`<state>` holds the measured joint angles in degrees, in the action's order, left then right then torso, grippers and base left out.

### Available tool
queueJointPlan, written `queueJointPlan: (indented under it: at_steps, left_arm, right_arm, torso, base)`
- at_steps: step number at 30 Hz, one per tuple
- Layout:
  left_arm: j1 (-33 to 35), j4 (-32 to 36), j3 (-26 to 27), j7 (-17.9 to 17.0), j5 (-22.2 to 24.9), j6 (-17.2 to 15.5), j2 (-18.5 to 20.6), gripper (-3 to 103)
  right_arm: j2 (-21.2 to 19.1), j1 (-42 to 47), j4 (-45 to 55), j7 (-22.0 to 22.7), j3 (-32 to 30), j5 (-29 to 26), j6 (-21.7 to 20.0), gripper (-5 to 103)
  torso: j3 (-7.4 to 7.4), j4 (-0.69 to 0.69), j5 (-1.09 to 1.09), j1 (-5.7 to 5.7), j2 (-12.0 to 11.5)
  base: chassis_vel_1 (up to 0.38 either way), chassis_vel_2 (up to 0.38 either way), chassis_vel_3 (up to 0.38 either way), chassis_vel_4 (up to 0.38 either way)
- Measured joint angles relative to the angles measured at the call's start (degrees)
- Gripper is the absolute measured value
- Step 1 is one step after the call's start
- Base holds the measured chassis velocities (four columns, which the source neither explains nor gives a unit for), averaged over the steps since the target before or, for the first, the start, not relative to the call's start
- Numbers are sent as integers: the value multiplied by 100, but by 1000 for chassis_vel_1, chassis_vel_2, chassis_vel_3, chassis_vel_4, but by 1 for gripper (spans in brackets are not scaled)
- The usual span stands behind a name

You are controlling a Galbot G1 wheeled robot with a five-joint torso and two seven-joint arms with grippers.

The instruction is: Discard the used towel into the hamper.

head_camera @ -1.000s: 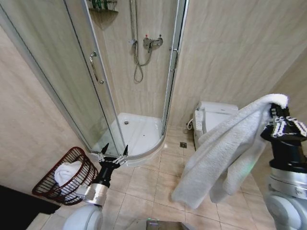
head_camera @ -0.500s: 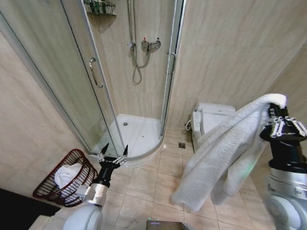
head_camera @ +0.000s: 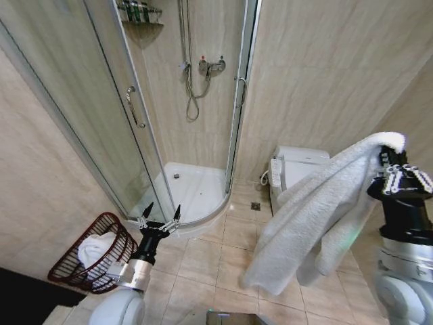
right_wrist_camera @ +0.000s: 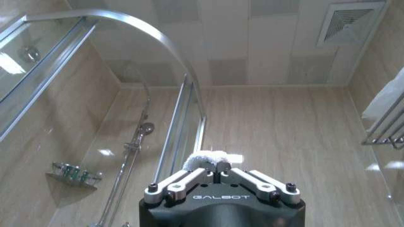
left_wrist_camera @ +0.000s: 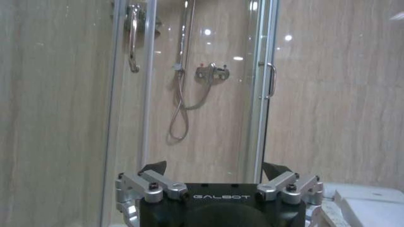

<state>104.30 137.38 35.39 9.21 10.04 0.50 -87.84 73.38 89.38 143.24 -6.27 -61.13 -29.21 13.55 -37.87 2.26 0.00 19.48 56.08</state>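
Slightly shifted camera only: right gripper (head_camera: 399,164) stays clamped on the towel (head_camera: 318,217), left gripper (head_camera: 160,215) spread open; carry it well over the hamper (head_camera: 91,254) before releasing.

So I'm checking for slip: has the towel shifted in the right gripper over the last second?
No. The towel hangs from the right gripper the same way; only the camera view drifted, shown by the toilet shifting.

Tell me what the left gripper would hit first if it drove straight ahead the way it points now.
Probably the shower enclosure: the open left gripper faces the open gap between its glass doors, with nothing in the way before it. Depth is unclear, so which part of the enclosure comes first is uncertain.
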Motion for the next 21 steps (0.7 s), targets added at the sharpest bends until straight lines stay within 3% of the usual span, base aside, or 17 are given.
queueJointPlan:
  at_steps: [21]
  left_arm:
    - [0,0,0,0,0,0,0,99]
  right_arm:
    - [-12,36,0,-10,-26,-23,2,1]
  torso:
    - [-326,0,0,258,586]
  base:
    - [0,0,0,0]
